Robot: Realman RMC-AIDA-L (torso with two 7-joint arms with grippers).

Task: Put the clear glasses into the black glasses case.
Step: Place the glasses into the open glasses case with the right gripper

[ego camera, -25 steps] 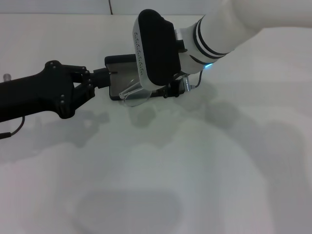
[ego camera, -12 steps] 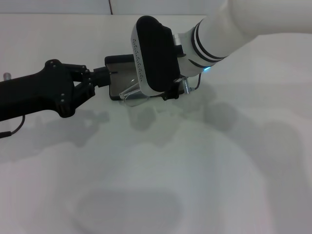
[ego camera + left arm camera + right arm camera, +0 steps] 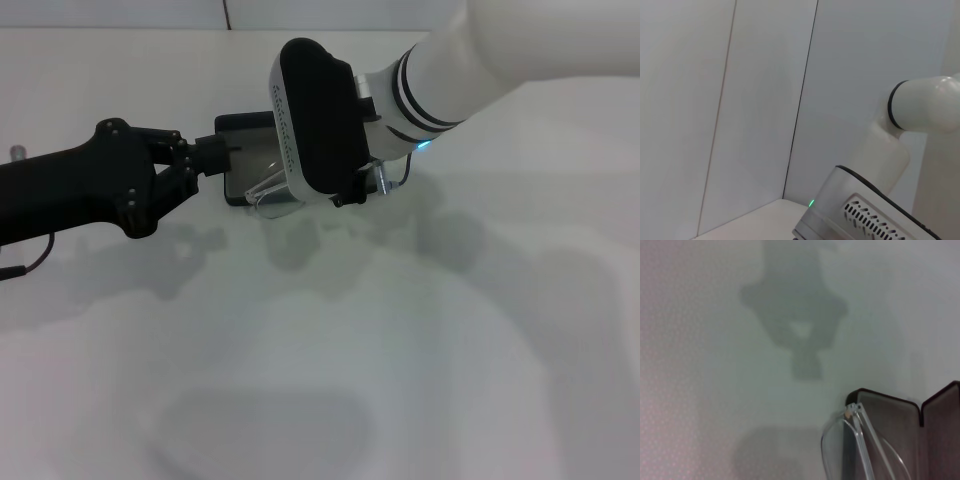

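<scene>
While the clear glasses [image 3: 272,191] hang over the near edge of the open black glasses case [image 3: 240,160], the placing looks underway but not finished: in the right wrist view one lens and its folded arm overlap the grey-lined tray, with part of the lens rim past the case's corner over the white bench [image 3: 420,340]. The right hand [image 3: 345,190] is above the case, apparently carrying the glasses, though its fingers are hidden behind the wrist housing, so I cannot tell whether they are closed on the frame. The left hand [image 3: 215,157] sits at the case's left end, its fingers closed, seemingly steadying it; whether they grip it is likewise unclear. What shows of the tray holds nothing apart from the overlapping glasses. Lowering, releasing and perhaps shutting the lid appear to remain.
</scene>
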